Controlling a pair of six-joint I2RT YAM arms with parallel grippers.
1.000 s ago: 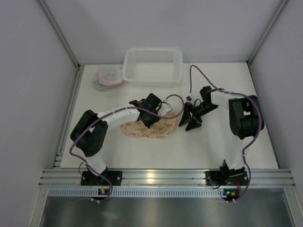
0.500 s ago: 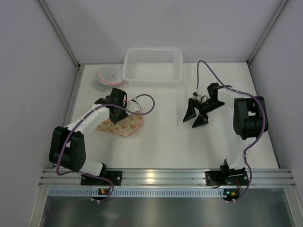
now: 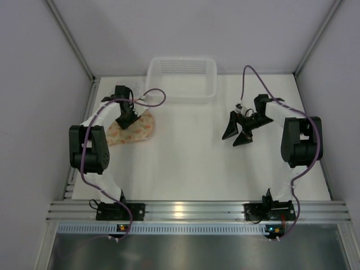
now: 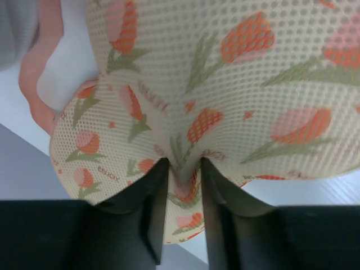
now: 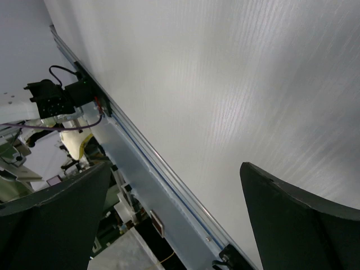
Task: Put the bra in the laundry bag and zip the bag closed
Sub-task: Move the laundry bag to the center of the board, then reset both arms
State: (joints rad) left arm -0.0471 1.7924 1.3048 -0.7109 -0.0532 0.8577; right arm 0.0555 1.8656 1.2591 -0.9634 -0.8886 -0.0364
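The white table (image 3: 191, 169) has a ribbed metal rail (image 3: 185, 211) along its near edge. At the far edge, about the middle, stands a white plastic basket (image 3: 181, 95) with perforated walls. On the left side lies the laundry bag (image 3: 134, 129), cream mesh printed with orange and pink tulips. It is crumpled, close to the left edge, and sits to the near left of the basket. In the left wrist view a grey bra (image 4: 14, 28) with a pink band lies on the table just beside the bag.

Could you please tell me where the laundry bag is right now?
Top view: the laundry bag sits far left, pinched in the left gripper, beside the near-left corner of the white basket.
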